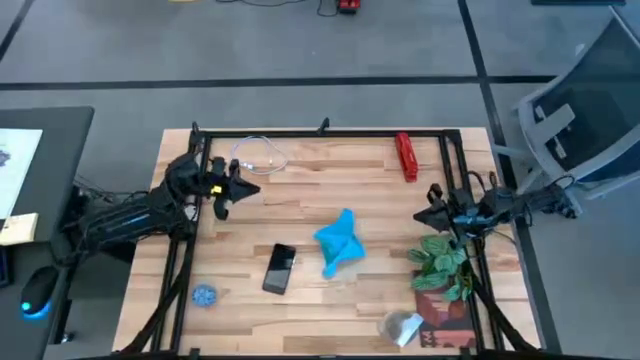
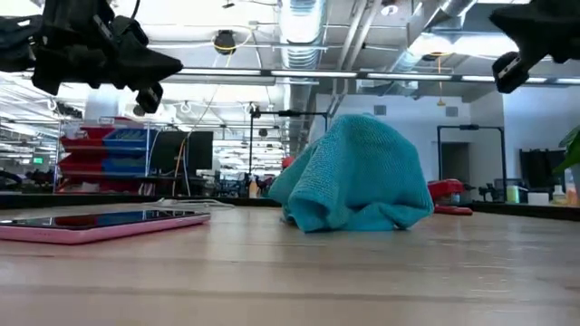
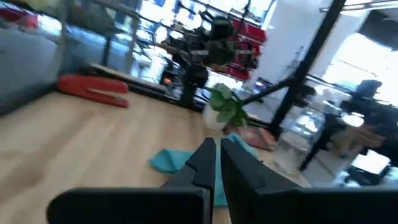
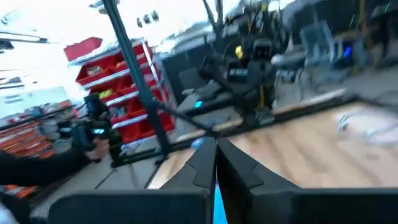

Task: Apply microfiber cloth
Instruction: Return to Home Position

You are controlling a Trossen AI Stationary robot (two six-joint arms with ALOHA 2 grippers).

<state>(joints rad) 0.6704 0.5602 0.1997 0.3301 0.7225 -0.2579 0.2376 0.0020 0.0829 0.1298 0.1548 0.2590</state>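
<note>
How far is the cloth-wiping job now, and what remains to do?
Wiping looks finished: the microfiber cloth lies crumpled and released on the table, beside the phone but apart from it. In hand: nothing; the left end effector and right end effector are shut, raised at the table's sides. Left: probably only parking the arms.

The wooden worktop (image 1: 300, 195) carries the crumpled microfiber cloth (image 1: 340, 243) near its middle, a smartphone (image 1: 279, 268) just beside it, a red stapler (image 1: 405, 157) and a small blue disc (image 1: 204, 295).

Nubby microfiber cloth (image 2: 358, 172), matt wood table (image 1: 300, 200) w/ glossy phone (image 1: 279, 268).
</note>
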